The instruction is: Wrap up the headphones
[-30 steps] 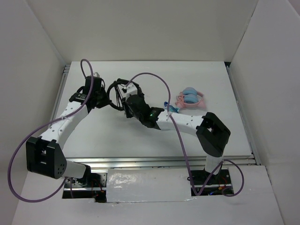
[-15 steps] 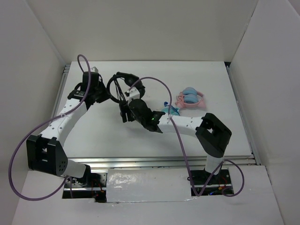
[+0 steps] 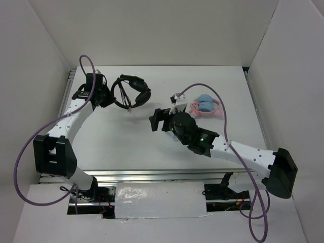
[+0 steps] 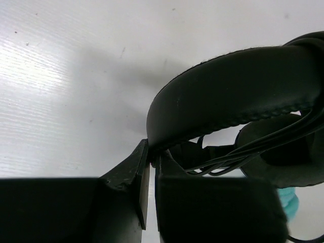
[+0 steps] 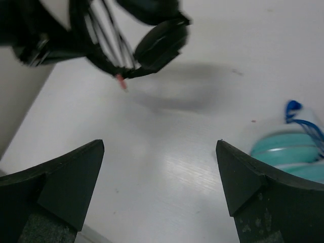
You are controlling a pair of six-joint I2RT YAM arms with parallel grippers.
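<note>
— Left?
— My left gripper (image 3: 107, 96) is clamped on the black headphones' (image 3: 134, 91) headband, with the cable coils (image 4: 253, 150) hanging just beyond it.
— Right?
— My right gripper (image 3: 158, 120) just released, jaws wide apart, and backed away. The headphones sit well ahead of it. I judge the wrap about done.

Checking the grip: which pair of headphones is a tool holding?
The black headphones, clamped by the headband in the left tool; the pink-and-blue pair and the teal pair lie ungripped.
</note>
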